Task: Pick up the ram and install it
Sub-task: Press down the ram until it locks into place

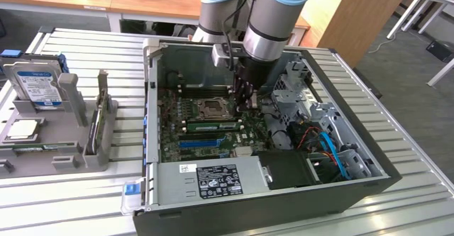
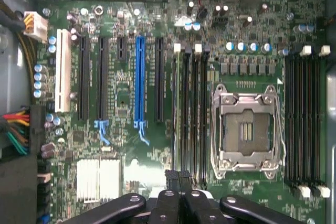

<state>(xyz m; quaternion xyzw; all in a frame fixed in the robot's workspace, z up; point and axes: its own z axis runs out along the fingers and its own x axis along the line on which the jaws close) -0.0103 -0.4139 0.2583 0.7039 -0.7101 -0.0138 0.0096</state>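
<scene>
**Exterior view.** The computer case (image 1: 298,199) lies on its side with the panel off, so the board faces up toward the arm. The gripper (image 1: 246,100) hangs inside the case just beside the processor socket (image 1: 212,108), toward the exterior view's right of it. Its fingers are pressed together and hold nothing. The ram (image 1: 210,125) lies lengthwise in a slot just beside the socket, on the side nearer the camera, and appears seated. The closed fingers probably serve as a blunt pusher over its end. The hard drive (image 1: 35,84) stands in a grey holder (image 1: 71,161) outside the case, well apart from the socket.

**Wrist view.** The gripper (image 2: 178,178), closed and empty, sits over one end of the black memory slots (image 2: 191,108) just beside the processor socket (image 2: 245,129). Which slot carries the ram cannot be told. The blue slot (image 2: 139,77) lies beyond them, farther from the socket
</scene>
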